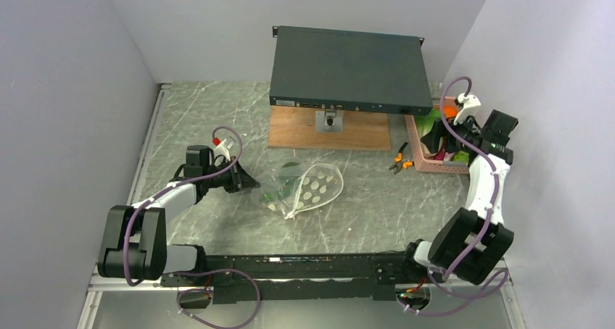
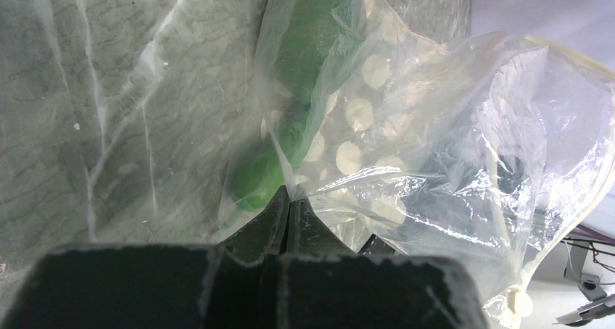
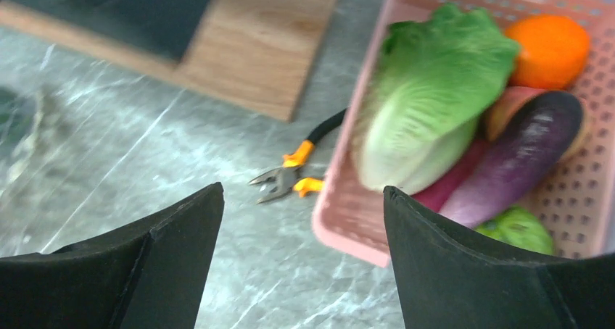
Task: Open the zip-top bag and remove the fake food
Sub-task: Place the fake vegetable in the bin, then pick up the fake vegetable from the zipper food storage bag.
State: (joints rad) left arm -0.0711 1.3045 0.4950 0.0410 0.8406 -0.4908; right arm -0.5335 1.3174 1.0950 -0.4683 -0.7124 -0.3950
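zip-top bag (image 1: pixel 308 188) lies mid-table, clear w/ white dots, crumpled, mouth looks gaping, one green piece (image 2: pixel 297 119) inside. left gripper (image 2: pixel 288 198) fingers pinched together on its edge; right gripper (image 3: pixel 302 198) spread wide over the pink basket (image 3: pixel 341 235) of fake food (image 3: pixel 428 104). looks like late removal, so next the right arm must reach in & grab that green piece.

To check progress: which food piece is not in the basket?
The long green piece: it lies inside the bag, while the lettuce, orange and purple piece sit in the basket.
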